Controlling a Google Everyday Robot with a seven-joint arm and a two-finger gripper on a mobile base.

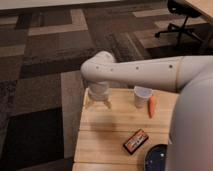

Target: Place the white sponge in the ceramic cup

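The ceramic cup [142,96] is small, plain and white and stands upright at the far edge of the wooden table [107,131]. My gripper [98,103] points down over the table's far left corner, left of the cup and about a cup's width or two away. The white sponge does not show; the spot under the gripper is bare table. My white arm [145,72] reaches across above the cup from the right.
An orange carrot [152,106] lies just right of the cup. A black-and-orange packet [136,141] lies near the front. A dark blue speckled plate [157,158] sits at the front right edge. An office chair [181,20] stands far back on the carpet.
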